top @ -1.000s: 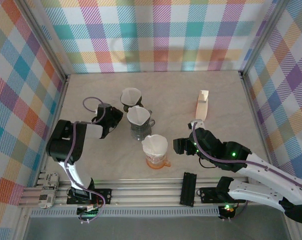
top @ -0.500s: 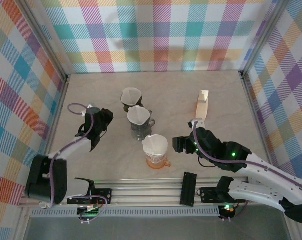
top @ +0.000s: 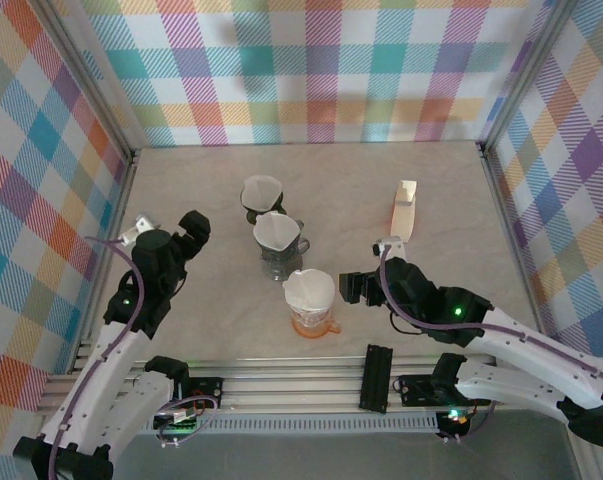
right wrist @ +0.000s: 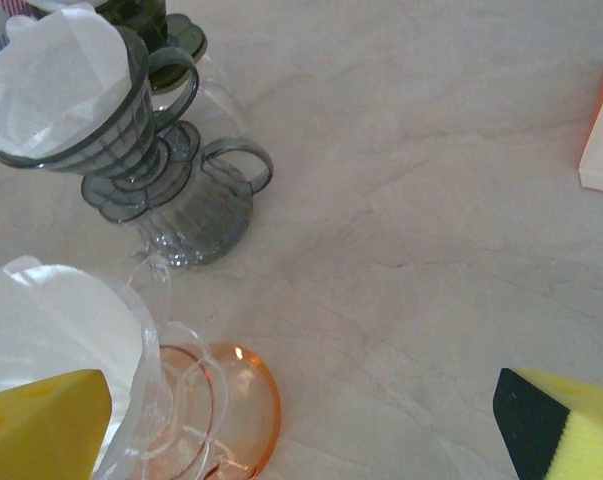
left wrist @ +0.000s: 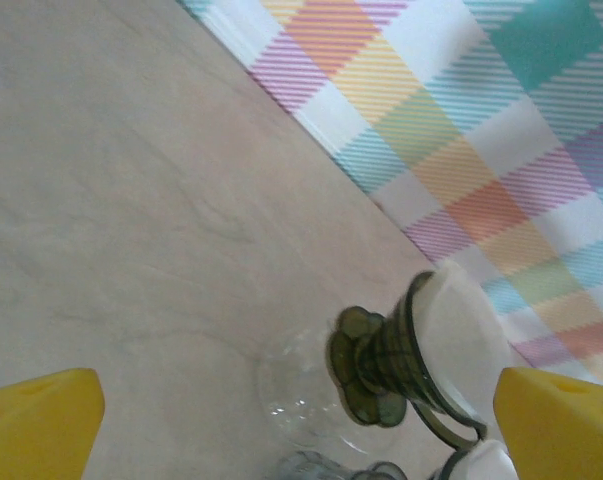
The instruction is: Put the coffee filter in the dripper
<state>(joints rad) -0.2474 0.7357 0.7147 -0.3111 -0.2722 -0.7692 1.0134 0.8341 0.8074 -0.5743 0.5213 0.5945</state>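
Black-and-white arms (top: 101, 362) carry purple cables (top: 383, 270) and yellow claw pads (left wrist: 36, 420).

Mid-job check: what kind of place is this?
Probably a robot test cell, not a kitchen: plaid walls box in a marble-look table, a metal rail edges its near side, coffee drippers stand mid-table.

Orange-based dripper (top: 312, 320), white filter (top: 309, 290) seated inside | grey dripper (top: 278, 246) just behind it | dark dripper (top: 262, 196) further behind | pale box (top: 405, 210) behind-right | right gripper (top: 353, 288) just right | left gripper (top: 190, 230) well left
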